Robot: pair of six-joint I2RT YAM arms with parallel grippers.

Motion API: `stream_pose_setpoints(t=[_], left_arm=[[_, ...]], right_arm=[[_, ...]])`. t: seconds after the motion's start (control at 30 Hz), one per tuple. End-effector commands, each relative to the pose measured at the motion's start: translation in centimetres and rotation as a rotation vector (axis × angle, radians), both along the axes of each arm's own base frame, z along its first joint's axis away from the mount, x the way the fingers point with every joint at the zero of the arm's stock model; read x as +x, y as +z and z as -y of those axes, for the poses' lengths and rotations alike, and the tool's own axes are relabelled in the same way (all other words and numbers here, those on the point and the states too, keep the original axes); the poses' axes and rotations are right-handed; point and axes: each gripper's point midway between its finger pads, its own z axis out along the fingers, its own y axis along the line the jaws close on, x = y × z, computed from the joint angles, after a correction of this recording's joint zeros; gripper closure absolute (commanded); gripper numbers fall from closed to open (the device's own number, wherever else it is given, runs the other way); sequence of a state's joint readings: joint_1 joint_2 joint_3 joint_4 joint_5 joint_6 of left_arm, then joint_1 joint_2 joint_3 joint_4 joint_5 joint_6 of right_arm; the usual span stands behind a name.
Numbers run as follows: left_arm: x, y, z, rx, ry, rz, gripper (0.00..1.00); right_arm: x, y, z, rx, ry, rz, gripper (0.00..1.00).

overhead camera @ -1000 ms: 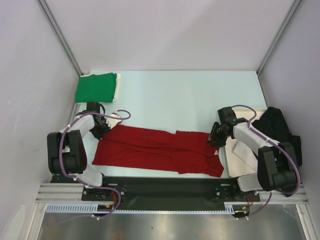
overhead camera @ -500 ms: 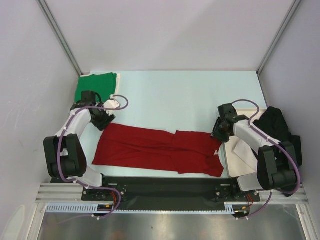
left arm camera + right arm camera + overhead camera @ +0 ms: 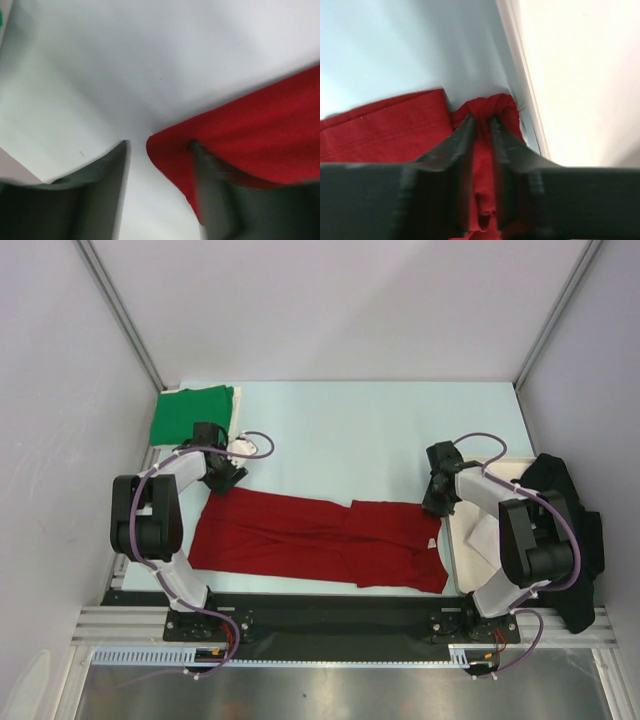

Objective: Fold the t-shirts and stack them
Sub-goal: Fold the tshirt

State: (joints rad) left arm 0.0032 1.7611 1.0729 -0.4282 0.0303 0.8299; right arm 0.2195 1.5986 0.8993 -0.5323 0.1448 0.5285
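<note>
The deep red cloth t-shirt (image 3: 320, 540) lies spread in a long, crumpled band on the pale table (image 3: 340, 430). At its far left corner the left gripper (image 3: 159, 145) stands spread, one finger over bare tabletop and the other over the cloth's edge, holding nothing. At its far right corner the right gripper (image 3: 481, 120) pinches a bunched fold of the red cloth. The folded bright green cloth t-shirt (image 3: 190, 417) lies beyond the red shirt's left end. The flat cream rectangular board (image 3: 478, 540) borders its right end, with the black garment (image 3: 555, 485) farther right.
</note>
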Motion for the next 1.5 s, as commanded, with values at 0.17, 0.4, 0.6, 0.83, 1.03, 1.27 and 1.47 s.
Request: stream_pose_setpoints(t=[0.17,0.4,0.6,0.83,1.03,1.27,1.47], left_arm=[[-1.8,-2.1,-1.7,0.021,0.051,-0.032,1.00],[-5.2,-1.1,-3.4,0.021,0.122,-0.110,1.00],[-11.3,-1.7,0.0,-0.107,0.000,-0.254,1.00],[-19.6,-1.8,7.3,-0.218,-0.311,-0.422,0.99],[-22.4,-0.4,13.1,-0.319,-0.494,-0.464,0.97],[-23.1,-0.9,11.4,-0.248,-0.471,-0.459,0.95],[-22.4,-1.3,9.6,-0.154,-0.374,-0.446,0.89]], right_arm=[[5.6,-0.4,0.0,-0.018,0.010,0.093,1.00],[17.1,2.2,-3.8,0.099,0.082,0.270,1.00],[26.8,3.5,-9.3,0.230,0.156,0.370,1.00],[35.1,2.1,-15.1,0.423,0.172,0.470,1.00],[38.3,5.1,-17.9,0.555,0.111,0.638,0.97],[38.8,12.2,-15.9,0.485,0.138,0.749,0.53],[34.8,14.8,-8.9,0.282,0.041,0.659,0.43]])
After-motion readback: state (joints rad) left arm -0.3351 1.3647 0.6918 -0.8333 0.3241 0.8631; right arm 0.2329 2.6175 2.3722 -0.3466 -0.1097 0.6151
